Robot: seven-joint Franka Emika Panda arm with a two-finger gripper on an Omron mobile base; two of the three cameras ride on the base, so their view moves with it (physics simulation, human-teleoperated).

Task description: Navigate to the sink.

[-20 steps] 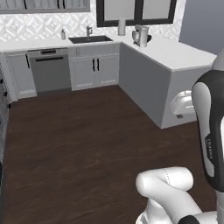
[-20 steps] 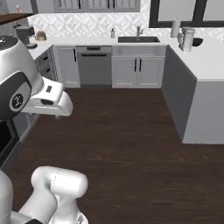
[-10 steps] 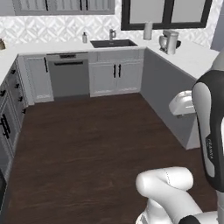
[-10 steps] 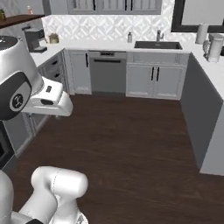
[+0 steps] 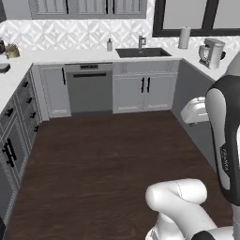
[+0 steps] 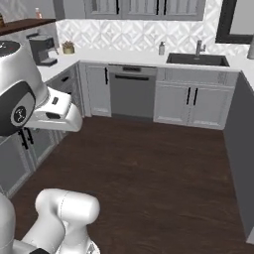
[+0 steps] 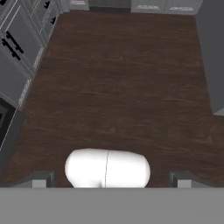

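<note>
The sink [image 5: 142,53] is a dark basin set in the white back counter, with a grey faucet [image 5: 140,42] behind it. It stands across the dark wood floor, straight ahead in the left base view. In the right base view the sink [image 6: 197,60] and its faucet [image 6: 199,48] sit toward the upper right. My gripper [image 7: 112,180] hangs high over the floor, far from the sink. Its fingertips [image 7: 41,179] are spread wide and hold nothing.
A dishwasher [image 5: 90,89] and grey cabinet doors [image 5: 145,91] run below the back counter, and a soap bottle [image 5: 109,45] stands left of the sink. A grey peninsula [image 5: 194,93] with a stand mixer [image 5: 210,52] bounds the right. Drawer cabinets [image 5: 14,136] and a coffee machine [image 6: 42,49] line the left.
The whole picture has shifted because the base moved. The sink and back counter now appear further right in both base views and somewhat larger. The arm keeps the same pose.
</note>
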